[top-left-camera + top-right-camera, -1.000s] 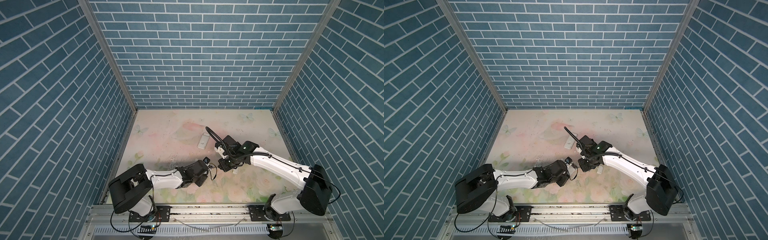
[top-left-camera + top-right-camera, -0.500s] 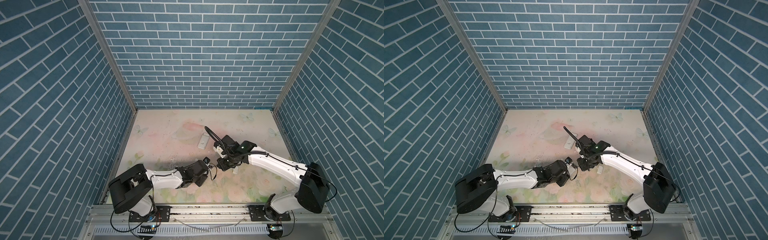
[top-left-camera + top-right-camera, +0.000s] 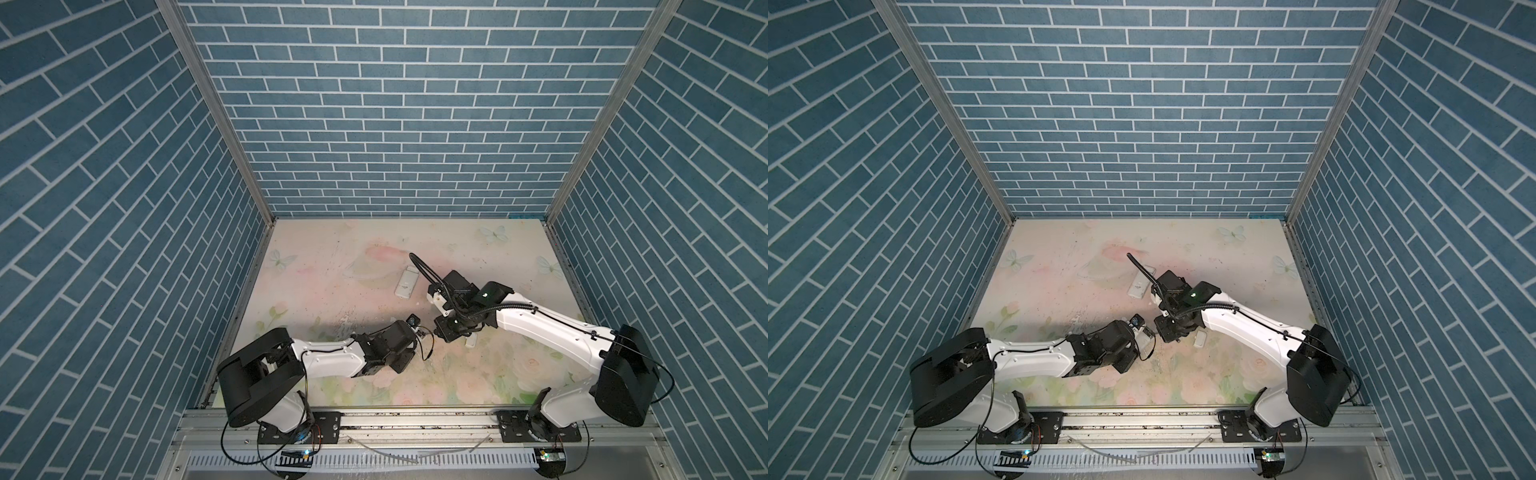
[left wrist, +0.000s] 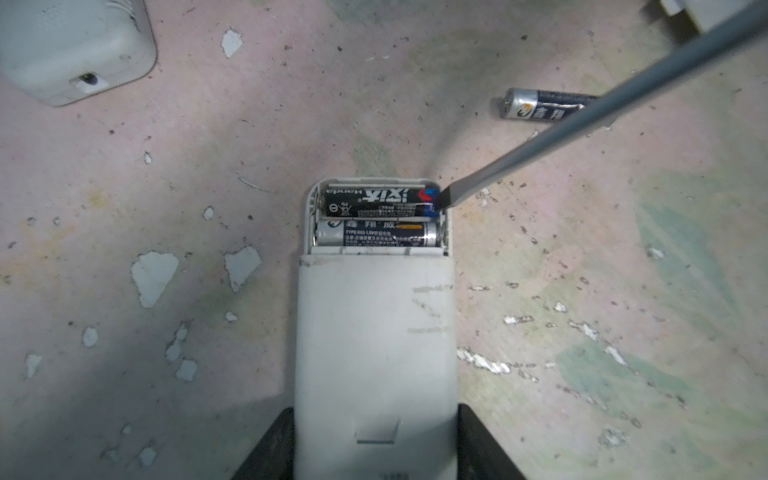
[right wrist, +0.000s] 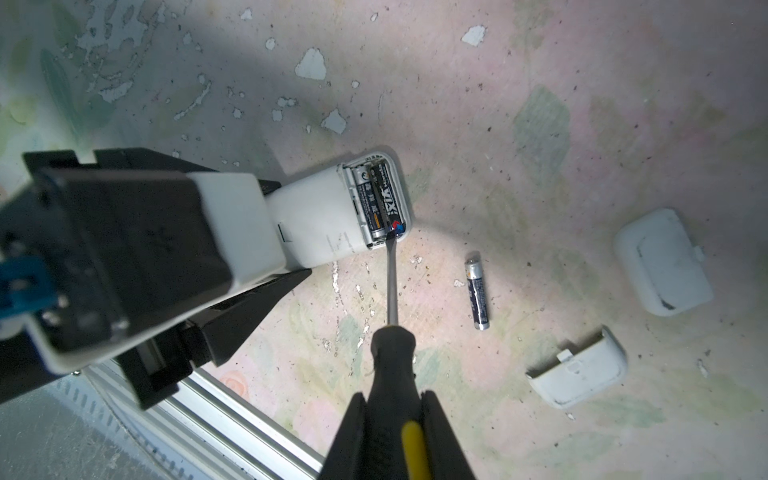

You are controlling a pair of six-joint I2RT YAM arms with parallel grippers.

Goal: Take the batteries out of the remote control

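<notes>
My left gripper is shut on a white remote control, its black fingers on both long sides. The battery bay at the remote's far end is uncovered. Two batteries lie in it side by side: a black one and a silver-and-black one. My right gripper is shut on the black-and-yellow handle of a screwdriver. The screwdriver tip touches one end of the black battery. A third battery, dark blue, lies loose on the table beside the remote.
Two white cover plates lie on the floral table to the right of the loose battery. A second white remote lies farther back. The aluminium front rail runs close under the left gripper.
The right arm's shoulder has turned slightly, while its gripper stays at the remote's open end. The left arm has not moved.
</notes>
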